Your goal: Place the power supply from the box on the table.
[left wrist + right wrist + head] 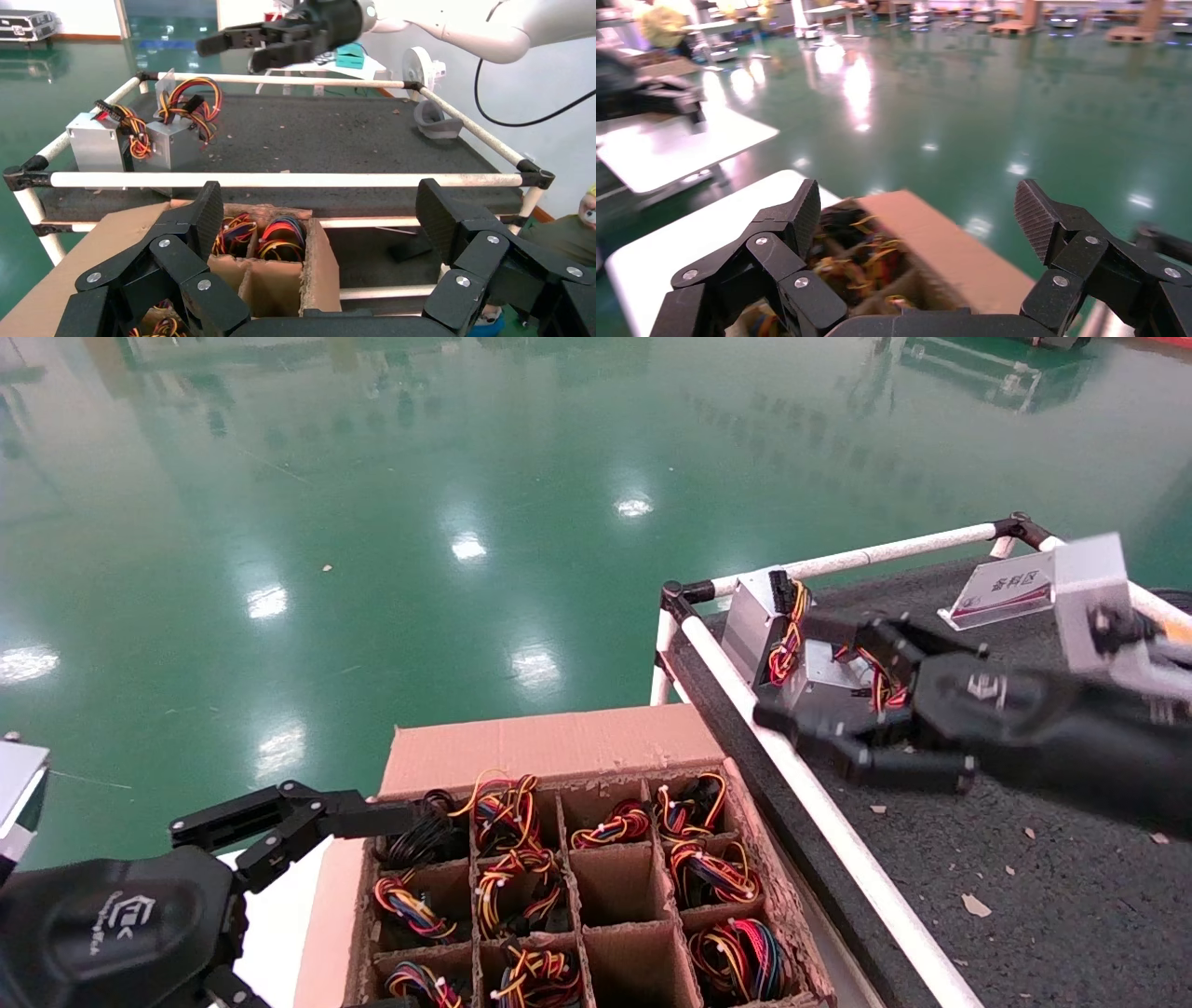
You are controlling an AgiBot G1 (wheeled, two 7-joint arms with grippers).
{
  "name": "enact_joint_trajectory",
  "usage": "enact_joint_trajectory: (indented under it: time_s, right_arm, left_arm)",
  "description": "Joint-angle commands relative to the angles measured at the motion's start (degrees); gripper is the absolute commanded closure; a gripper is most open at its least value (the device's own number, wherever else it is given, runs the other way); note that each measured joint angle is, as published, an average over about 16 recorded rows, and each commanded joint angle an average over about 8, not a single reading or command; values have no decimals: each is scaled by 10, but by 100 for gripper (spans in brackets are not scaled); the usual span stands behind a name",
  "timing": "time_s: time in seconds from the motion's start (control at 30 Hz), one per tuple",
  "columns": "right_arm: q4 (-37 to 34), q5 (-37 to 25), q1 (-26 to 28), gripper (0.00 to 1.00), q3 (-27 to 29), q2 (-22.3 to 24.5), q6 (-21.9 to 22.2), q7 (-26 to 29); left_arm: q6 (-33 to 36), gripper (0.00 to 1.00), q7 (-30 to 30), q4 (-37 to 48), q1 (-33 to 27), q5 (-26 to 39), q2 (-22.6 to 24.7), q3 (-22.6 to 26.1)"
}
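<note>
The box [596, 887] stands low in the head view, its divider cells holding coiled wire bundles. On the table [1006, 859], near the far left corner, lies the power supply [819, 680], a small silver case with loose red, yellow and black wires [191, 98]. My right gripper [790, 671] hovers open and empty over the table's left rail, just in front of the power supply. From the right wrist the box [947, 246] shows below the spread fingers. My left gripper [363, 915] is open and empty over the box's left side [281, 281].
A second silver unit [752, 617] with a tied bundle sits beside the power supply at the table corner. A white sign [1006, 587] stands farther back. White pipe rails [819, 822] edge the table. The box rests on a white surface [279, 915] above green floor.
</note>
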Motion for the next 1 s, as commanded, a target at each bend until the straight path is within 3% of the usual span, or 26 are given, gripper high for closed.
enact_joint_trajectory:
  time_s: [0.03, 0.57, 1.0]
  right_arm:
    - [27, 10, -17, 0, 2, 6, -5, 3]
    - [228, 86, -146, 0, 18, 51, -45, 26]
    - [234, 90, -150, 0, 19, 53, -46, 27]
  left_arm:
    - [0, 0, 0, 0, 0, 0, 0, 0]
    - [0, 0, 0, 0, 0, 0, 0, 0]
    - [0, 0, 0, 0, 0, 0, 0, 0]
